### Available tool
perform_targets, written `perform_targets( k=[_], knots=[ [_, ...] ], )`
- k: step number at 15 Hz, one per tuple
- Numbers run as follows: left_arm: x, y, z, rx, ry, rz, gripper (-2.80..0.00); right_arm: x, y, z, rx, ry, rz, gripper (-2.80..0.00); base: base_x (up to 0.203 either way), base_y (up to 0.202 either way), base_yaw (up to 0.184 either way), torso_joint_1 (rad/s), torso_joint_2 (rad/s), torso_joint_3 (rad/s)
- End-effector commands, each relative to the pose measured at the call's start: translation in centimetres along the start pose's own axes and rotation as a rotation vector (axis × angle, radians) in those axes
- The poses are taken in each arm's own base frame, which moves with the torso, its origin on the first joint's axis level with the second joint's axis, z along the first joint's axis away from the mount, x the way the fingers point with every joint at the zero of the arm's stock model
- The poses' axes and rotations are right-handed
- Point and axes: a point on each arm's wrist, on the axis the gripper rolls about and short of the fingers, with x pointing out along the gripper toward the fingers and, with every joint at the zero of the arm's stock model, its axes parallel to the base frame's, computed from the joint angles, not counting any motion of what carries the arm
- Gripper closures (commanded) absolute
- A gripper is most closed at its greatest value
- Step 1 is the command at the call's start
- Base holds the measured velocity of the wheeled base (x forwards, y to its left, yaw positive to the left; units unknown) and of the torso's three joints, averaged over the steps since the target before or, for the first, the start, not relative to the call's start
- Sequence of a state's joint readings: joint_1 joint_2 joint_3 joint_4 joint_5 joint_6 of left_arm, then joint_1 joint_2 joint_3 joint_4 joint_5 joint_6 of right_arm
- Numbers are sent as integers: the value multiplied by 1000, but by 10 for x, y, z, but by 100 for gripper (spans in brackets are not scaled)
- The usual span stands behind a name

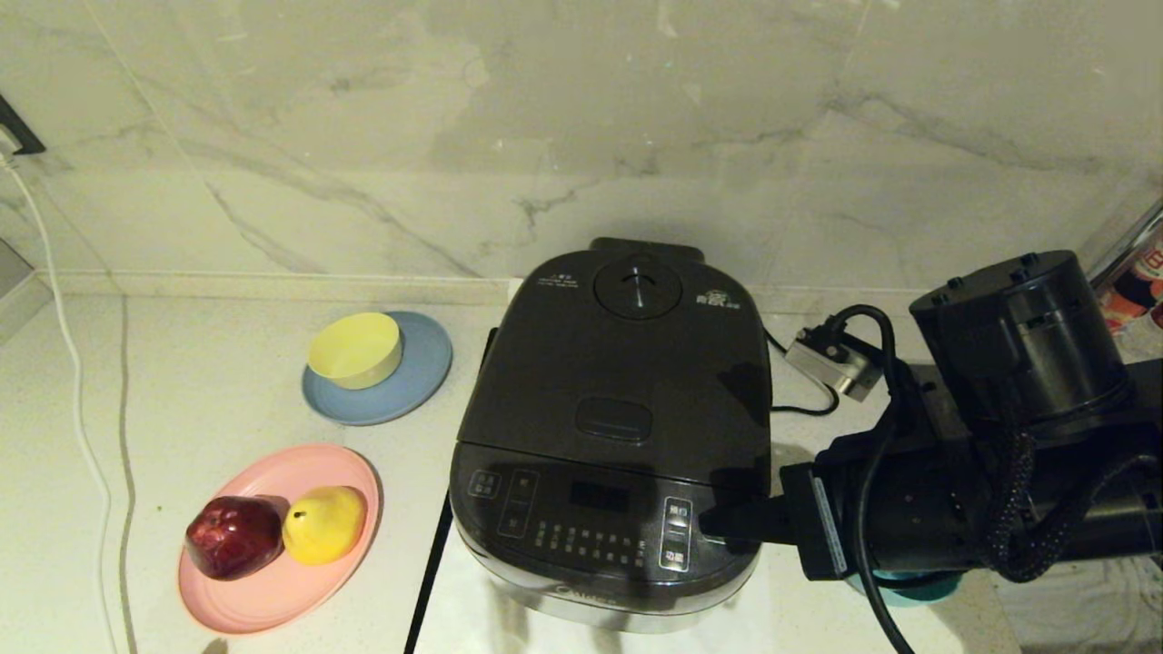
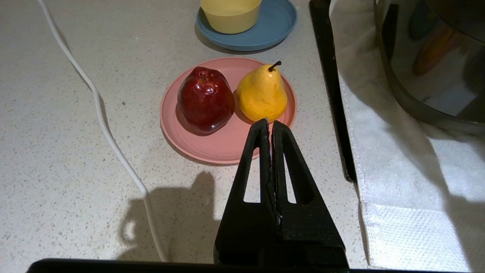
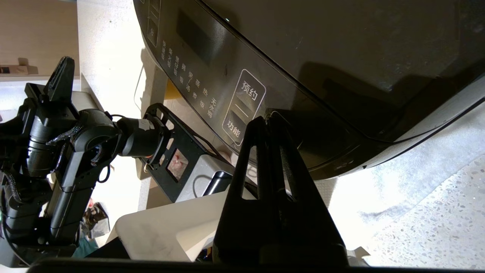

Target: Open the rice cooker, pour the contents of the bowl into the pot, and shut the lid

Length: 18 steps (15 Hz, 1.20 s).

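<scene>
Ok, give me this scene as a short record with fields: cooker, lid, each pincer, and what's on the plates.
rice cooker: on a white cloth, on the counter
lid: shut
right pincer: shut, tips at the front panel's right-hand buttons
left pincer: shut, holding nothing, above the counter near the pink plate
pink plate: red apple and yellow pear
blue plate: yellow bowl

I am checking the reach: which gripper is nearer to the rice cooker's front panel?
Right. The right gripper, shut, has its tips at the front panel of the rice cooker. The left gripper, shut, hangs off to the side, near the pink plate.
</scene>
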<state>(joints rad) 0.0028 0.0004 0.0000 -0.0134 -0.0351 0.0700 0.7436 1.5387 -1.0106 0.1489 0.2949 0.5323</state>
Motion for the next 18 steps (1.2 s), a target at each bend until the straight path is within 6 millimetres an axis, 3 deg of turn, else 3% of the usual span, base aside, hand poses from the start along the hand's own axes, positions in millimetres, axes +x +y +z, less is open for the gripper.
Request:
perform_targets(
  k=[1, 5, 9, 12, 15, 18],
  knots=[
    [1, 0, -3, -1, 7, 0, 0, -6, 3, 1, -2, -15, 12, 0, 0, 0, 0, 0, 0, 0],
    [1, 0, -3, -1, 7, 0, 0, -33, 12, 2, -24, -91, 55, 0, 0, 0, 0, 0, 0, 0],
    [1, 0, -3, 0, 7, 0, 0, -76, 24, -1, -58, -210, 113, 0, 0, 0, 0, 0, 0, 0],
    [1, 0, -3, 0, 7, 0, 0, -113, 20, -3, -64, -343, 85, 0, 0, 0, 0, 0, 0, 0],
    [1, 0, -3, -1, 7, 0, 0, -153, 15, -6, -39, -531, -86, 0, 0, 0, 0, 0, 0, 0],
    [1, 0, -3, -1, 7, 0, 0, -187, 9, -29, -48, -669, -282, 0, 0, 0, 0, 0, 0, 0]
  ],
)
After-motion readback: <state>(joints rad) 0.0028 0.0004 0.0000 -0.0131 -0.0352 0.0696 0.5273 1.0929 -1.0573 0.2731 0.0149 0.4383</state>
